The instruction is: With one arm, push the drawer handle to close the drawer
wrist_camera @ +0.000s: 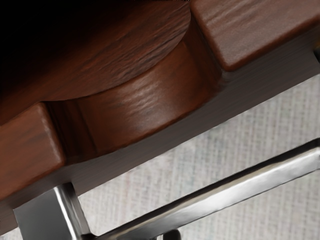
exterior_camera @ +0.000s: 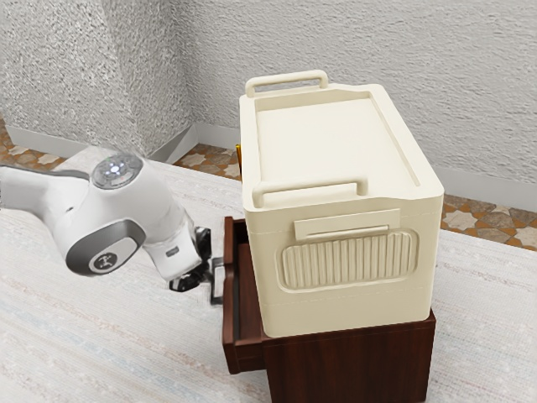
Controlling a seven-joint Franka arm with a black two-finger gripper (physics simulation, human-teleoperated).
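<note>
The gripper is at the outer side of the open drawer, up against or very near its handle; contact cannot be made out. The dark red-brown drawer sticks out from the cabinet toward the exterior view's left. In the wrist view the metal handle runs as a slanting bar beside the drawer's front, which has a curved cut-out in its top edge. A small dark piece touches or overlaps the bar's lower side there. How the gripper's fingertips stand is hidden.
A large cream box with two raised handles stands on the cabinet and overhangs part of the drawer. The pale surface spreads below the arm. Textured walls rise behind, and a yellow item peeks out behind the box.
</note>
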